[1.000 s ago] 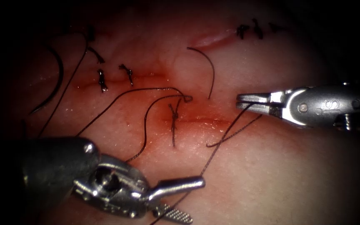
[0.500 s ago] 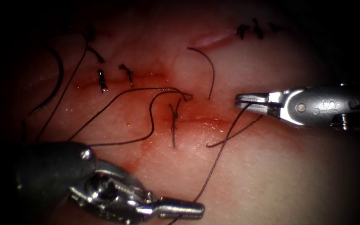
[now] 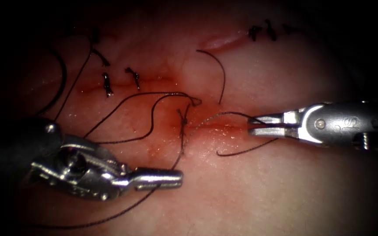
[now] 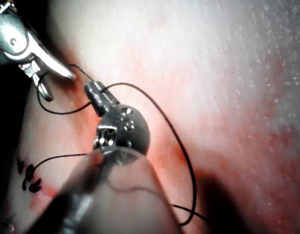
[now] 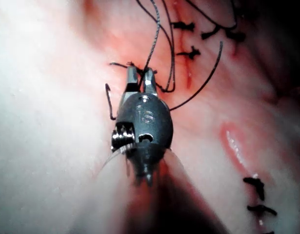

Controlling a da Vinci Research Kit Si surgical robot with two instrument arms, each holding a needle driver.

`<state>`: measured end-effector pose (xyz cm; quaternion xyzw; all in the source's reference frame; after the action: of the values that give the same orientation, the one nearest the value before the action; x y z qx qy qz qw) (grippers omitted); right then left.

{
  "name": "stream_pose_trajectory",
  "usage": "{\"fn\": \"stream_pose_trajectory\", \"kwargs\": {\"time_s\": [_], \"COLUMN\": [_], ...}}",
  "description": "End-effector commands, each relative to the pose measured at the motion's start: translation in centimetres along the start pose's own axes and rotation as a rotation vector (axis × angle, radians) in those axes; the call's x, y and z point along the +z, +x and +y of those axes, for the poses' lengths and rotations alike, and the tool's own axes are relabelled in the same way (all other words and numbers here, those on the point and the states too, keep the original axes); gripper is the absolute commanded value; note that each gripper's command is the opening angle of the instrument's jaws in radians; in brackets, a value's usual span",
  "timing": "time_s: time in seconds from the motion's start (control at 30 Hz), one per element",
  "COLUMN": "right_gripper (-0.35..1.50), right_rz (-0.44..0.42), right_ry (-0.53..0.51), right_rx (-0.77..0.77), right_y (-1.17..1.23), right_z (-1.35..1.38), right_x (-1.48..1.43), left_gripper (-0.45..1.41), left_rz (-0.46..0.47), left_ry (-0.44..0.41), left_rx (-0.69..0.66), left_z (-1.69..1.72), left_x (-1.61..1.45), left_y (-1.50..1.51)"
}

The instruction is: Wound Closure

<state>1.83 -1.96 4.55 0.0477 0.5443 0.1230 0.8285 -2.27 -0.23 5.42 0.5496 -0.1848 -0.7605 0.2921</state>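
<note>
Thread [image 3: 224, 114] arcs slack over the cut [image 3: 215, 126] to the right tool [image 3: 251, 125], open around it. Left tool [image 3: 178, 179], clamped on the same thread, has moved up-left since earlier. Needle [image 3: 60, 83], apparently, lies free far left. Right wrist view shows older stitches [image 5: 254, 185].

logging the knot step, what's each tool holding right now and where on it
Only the left tool holds thread, neither the needle, which lies free, far left of the cut. The right tool is open around a loose strand; the left tool grips the strand running down from it.
</note>
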Motion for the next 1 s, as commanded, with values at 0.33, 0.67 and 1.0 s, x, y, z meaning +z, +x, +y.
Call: {"fn": "stream_pose_trajectory", "kwargs": {"time_s": [0.33, 0.67, 1.0], "right_gripper": [1.48, -0.35, -0.35], "right_rz": [0.138, 0.223, 0.274], "right_ry": [-0.044, -0.12, -0.142], "right_rx": [0.121, 0.113, 0.056], "right_y": [0.14, -0.21, -0.66], "right_z": [0.18, 0.52, 0.46], "right_x": [-0.69, -0.68, 0.36], "left_gripper": [-0.45, -0.45, -0.45], "left_rz": [-0.116, -0.13, -0.106], "left_ry": [0.074, 0.074, 0.077], "left_rx": [-0.028, -0.012, -0.002], "left_z": [-0.18, -0.16, -0.14], "left_x": [-0.42, -0.39, -0.36], "left_y": [-0.34, -0.29, -0.3]}}
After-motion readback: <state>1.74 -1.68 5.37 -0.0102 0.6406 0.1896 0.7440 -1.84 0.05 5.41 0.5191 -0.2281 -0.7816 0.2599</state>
